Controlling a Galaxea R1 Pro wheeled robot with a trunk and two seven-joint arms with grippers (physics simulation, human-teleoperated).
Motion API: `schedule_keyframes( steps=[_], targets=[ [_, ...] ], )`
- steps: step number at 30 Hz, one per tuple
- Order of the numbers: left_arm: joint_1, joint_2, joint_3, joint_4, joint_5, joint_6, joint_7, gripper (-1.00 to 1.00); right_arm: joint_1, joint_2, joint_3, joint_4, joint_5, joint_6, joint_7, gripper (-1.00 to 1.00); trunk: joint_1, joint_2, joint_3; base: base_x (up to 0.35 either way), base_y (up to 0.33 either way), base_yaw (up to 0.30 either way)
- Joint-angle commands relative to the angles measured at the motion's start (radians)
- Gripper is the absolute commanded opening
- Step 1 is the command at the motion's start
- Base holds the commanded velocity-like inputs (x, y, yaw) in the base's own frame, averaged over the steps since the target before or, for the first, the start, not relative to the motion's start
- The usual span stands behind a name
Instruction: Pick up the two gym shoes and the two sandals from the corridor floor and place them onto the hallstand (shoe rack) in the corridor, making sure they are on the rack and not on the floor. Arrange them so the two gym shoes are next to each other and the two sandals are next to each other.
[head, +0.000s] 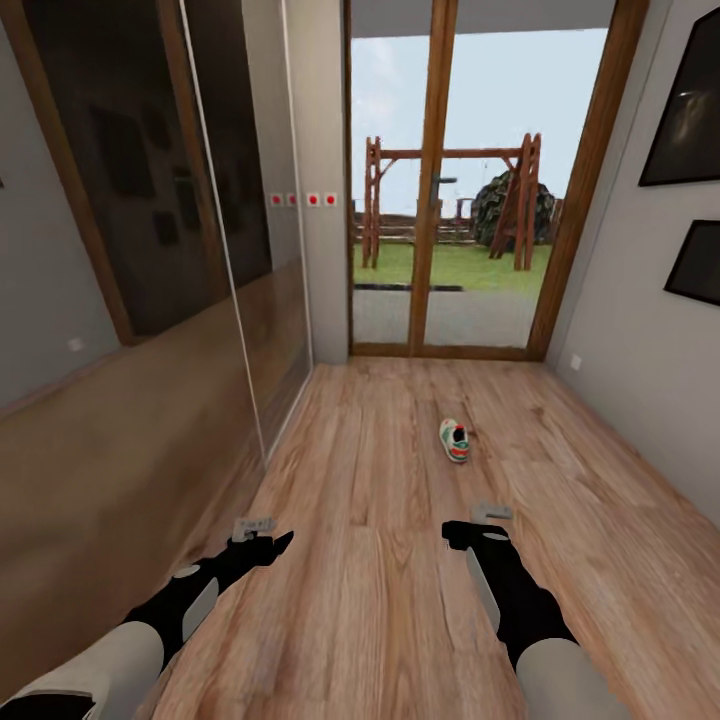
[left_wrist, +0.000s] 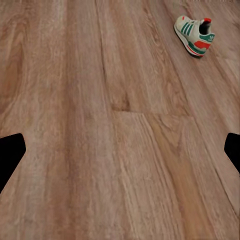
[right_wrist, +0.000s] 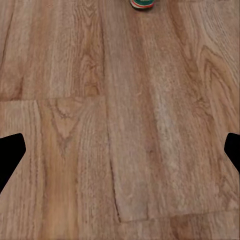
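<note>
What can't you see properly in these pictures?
- Gym shoe, head view: too small and far to read its laces or toe mark.
- The same shoe, right wrist view: cut off by the picture's edge.
- Left hand and right hand, head view: too small to tell open or shut.

The floor (head: 380, 560) is light brown wood plank with darker grain lines and knots, and on it lies one cream-white shoe (head: 455, 440) with green side stripes and a red patch at heel and tongue. Both arms are black toward the wrist and pale grey-white nearer the body, the left arm (head: 180, 605) and the right arm (head: 520, 600) alike. The walls are plain grey, the door frame (head: 432, 180) is warm brown wood, two black picture frames (head: 690, 110) hang at right, and small white squares with red dots (head: 312, 200) sit beside the door.
</note>
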Motion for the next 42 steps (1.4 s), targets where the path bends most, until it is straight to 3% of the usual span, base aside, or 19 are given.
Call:
schedule_keyframes(
  steps=[1, 30, 42],
  targets=[
    [-0.001, 0.001, -0.006, 0.001, 0.008, -0.004, -0.002, 1.0, 0.0, 0.001, -0.002, -0.001, 0.005, 0.006, 0.0, 1.0, 0.0, 0.0, -0.001, 0.287, -0.163, 0.0],
    [-0.001, 0.001, -0.006, 0.001, 0.008, -0.003, -0.002, 1.0, 0.0, 0.001, -0.002, -0.002, 0.005, 0.006, 0.0, 1.0, 0.0, 0.0, -0.001, 0.226, -0.221, -0.002],
    [-0.001, 0.001, -0.006, 0.001, 0.008, -0.003, -0.002, 1.0, 0.0, 0.001, -0.002, -0.002, 0.005, 0.006, 0.0, 1.0, 0.0, 0.0, -0.001, 0.271, -0.23, -0.141]
  ],
)
